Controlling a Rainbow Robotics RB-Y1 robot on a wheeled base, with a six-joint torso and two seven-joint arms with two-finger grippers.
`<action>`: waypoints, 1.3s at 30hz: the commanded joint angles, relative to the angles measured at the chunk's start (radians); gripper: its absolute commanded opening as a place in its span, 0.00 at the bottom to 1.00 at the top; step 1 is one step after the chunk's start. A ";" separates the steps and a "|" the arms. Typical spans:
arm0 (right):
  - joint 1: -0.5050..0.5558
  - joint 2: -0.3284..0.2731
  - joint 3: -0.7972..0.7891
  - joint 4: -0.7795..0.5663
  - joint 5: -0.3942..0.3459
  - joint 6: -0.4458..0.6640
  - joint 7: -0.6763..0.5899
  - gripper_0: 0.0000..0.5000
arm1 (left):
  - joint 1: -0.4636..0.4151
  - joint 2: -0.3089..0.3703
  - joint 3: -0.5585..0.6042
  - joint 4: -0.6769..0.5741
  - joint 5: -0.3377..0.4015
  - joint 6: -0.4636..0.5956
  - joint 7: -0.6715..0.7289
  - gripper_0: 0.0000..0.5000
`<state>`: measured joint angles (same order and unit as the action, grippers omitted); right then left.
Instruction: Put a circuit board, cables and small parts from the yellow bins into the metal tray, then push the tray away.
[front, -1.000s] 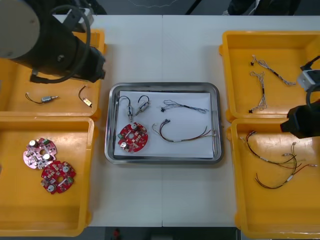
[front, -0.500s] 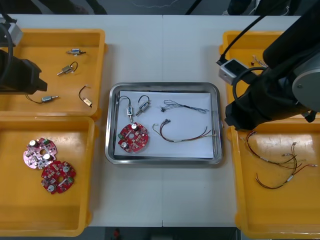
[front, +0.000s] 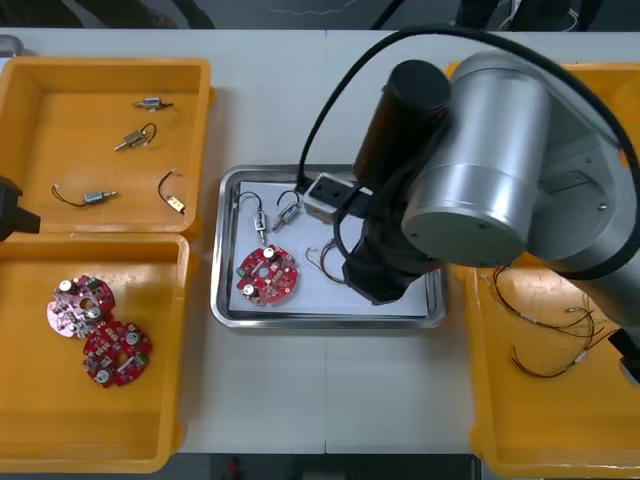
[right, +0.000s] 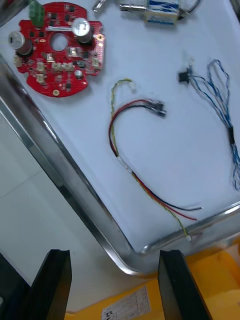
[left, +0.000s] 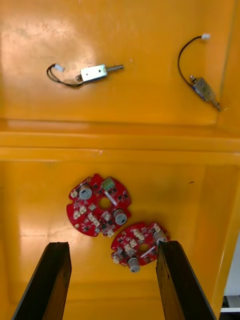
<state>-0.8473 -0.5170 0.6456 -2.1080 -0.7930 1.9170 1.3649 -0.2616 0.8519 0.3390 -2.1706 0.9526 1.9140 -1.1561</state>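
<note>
right arm (front: 490, 170) is hanging over the tray (front: 226, 300), covering the tray's right half in the front view. right gripper (right: 112, 252) is hovering above the tray's white liner, jaws standing wide apart and holding nothing. inside the tray, on the white liner, a board (right: 57, 47) is lying flat near the rim. a red and yellow cable (right: 131, 170) is curving just beside the board, and a blue and white cable (right: 227, 122) is lying farther over toward the tray's other side. small metal parts (front: 264, 220) are sitting past the board, apart from it. left gripper (left: 112, 245) is hovering over the near left bin (left: 30, 200), jaws wide and gripping nothing, with two spare boards (left: 98, 211) lying close together between and beyond its fingers. in the far left bin (front: 190, 100) loose metal parts (left: 93, 73) with short black leads are lying well apart from each other. thin cables (front: 545, 345) are lying loose in the near right bin (front: 500, 420).
</note>
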 joint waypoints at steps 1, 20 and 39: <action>-0.056 0.054 0.085 0.025 0.024 -0.038 0.155 1.00 | 0.104 0.062 0.028 -0.075 0.018 0.006 -0.079 1.00; -0.056 0.068 0.381 0.102 0.172 -0.245 0.304 1.00 | 0.217 0.061 0.041 -0.150 0.038 0.006 -0.077 1.00; -0.049 0.110 0.505 0.240 0.255 -0.337 0.287 1.00 | 0.217 0.061 0.041 -0.150 0.038 0.006 -0.077 1.00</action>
<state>-0.8696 -0.4474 1.1328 -1.8736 -0.5433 1.5895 1.6643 -0.0641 0.8710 0.3493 -2.2907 0.9828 1.9140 -1.1561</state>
